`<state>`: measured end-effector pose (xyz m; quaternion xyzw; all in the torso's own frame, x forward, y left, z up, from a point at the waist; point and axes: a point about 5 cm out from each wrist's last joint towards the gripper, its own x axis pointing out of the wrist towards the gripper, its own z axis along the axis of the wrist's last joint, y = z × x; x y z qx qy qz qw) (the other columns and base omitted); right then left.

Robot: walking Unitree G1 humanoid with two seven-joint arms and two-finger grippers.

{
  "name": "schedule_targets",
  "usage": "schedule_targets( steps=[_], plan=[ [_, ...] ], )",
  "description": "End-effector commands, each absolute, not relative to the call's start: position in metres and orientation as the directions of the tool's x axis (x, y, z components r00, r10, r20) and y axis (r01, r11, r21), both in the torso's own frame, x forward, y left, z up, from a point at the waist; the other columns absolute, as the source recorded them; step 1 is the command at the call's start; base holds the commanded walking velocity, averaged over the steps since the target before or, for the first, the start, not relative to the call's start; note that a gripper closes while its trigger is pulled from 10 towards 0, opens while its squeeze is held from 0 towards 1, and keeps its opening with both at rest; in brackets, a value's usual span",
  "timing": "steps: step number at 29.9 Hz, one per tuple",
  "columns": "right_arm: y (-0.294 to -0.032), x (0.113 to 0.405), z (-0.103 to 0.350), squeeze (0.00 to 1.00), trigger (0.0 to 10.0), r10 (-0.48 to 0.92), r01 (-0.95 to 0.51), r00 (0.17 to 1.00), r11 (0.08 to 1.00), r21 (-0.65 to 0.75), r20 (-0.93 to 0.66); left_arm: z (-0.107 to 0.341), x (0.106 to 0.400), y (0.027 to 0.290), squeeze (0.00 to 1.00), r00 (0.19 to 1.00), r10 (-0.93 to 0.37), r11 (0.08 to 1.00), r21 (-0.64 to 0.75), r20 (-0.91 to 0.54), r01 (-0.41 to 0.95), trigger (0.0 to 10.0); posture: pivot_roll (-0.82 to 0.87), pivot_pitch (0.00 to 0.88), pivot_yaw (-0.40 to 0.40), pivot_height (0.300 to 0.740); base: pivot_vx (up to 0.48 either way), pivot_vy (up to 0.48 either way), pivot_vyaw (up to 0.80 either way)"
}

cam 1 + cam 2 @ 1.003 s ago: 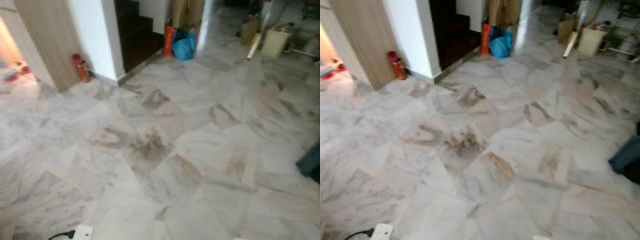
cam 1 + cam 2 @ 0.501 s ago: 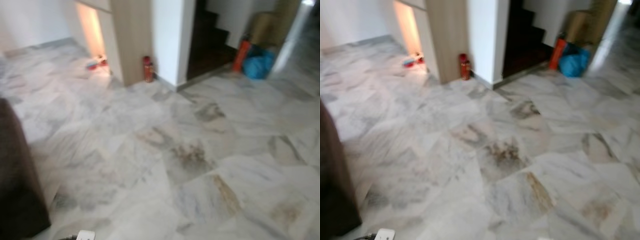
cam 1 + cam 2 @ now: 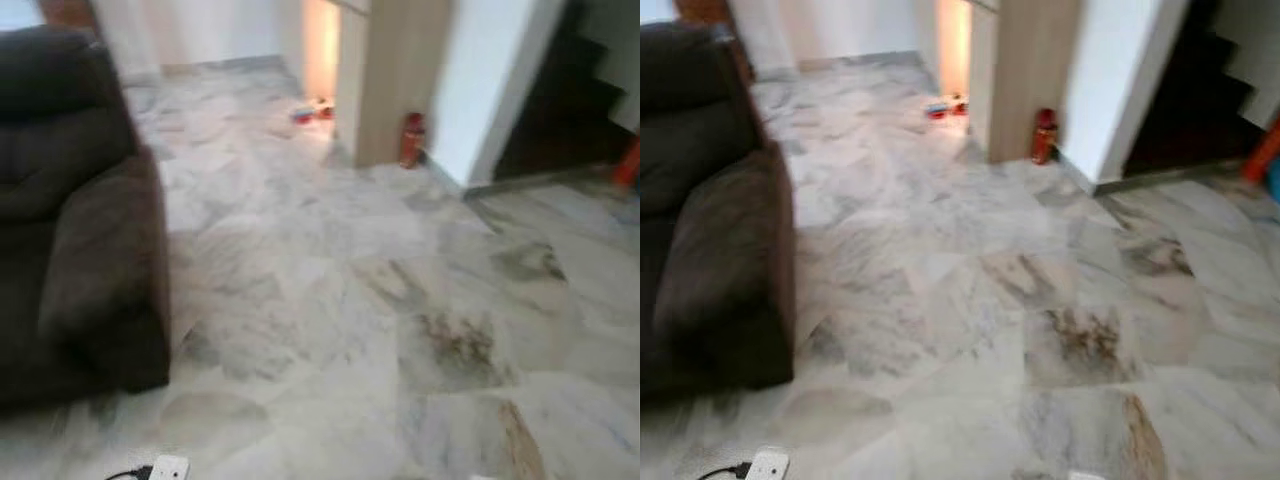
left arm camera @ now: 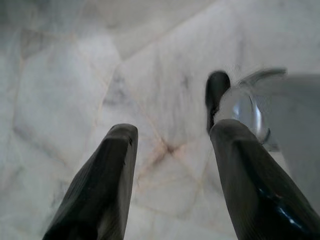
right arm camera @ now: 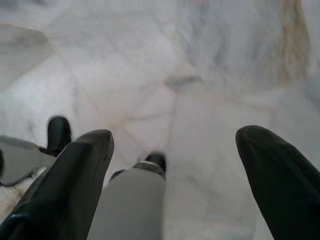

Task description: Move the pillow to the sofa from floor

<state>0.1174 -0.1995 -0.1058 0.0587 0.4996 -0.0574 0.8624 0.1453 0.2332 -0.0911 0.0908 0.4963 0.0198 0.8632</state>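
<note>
A dark brown sofa (image 3: 75,220) stands at the left of the head views, its armrest toward the marble floor (image 3: 380,300). My left gripper (image 4: 172,137) hangs open over the bare floor in the left wrist view, nothing between its fingers. In the right wrist view my right gripper (image 5: 175,142) is open wide above the floor tiles, with my own grey legs (image 5: 135,205) below it.
A white power strip (image 3: 168,468) with a black cable rides on me at the near left of the head views. A red bottle (image 3: 411,139) stands by a wooden partition (image 3: 385,75). A dark stairway (image 3: 570,95) opens at the far right. Small toys (image 3: 312,112) lie in the lit gap.
The camera has swung to the left: the sofa has come into view at the left, and the stairway and red bottle have shifted to the right. The blue bag has almost left the frame.
</note>
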Motion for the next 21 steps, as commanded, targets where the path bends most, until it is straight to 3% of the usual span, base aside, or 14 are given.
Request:
schedule_targets(
  steps=[1, 21],
  plan=[
    [-0.2059, 0.1119, -0.1063, 0.00, 10.0, -0.056, 0.166, 0.486, 0.986, 0.029, -0.872, -0.0913, 0.1468, 0.2298, 0.00, 0.511, 0.119, 0.984, 0.172, -0.851, 0.056, 10.0, 0.06, 0.000, -0.042, 0.740, 0.000, 0.000, 0.80],
    [-0.2069, 0.1122, -0.1060, 0.00, 10.0, -0.057, 0.161, 0.487, 0.987, 0.026, -0.872, -0.0915, 0.1469, 0.2290, 0.00, 0.511, 0.118, 0.985, 0.165, -0.851, 0.047, 10.0, 0.07, 0.000, -0.050, 0.740, 0.000, 0.000, 0.80]
  ],
)
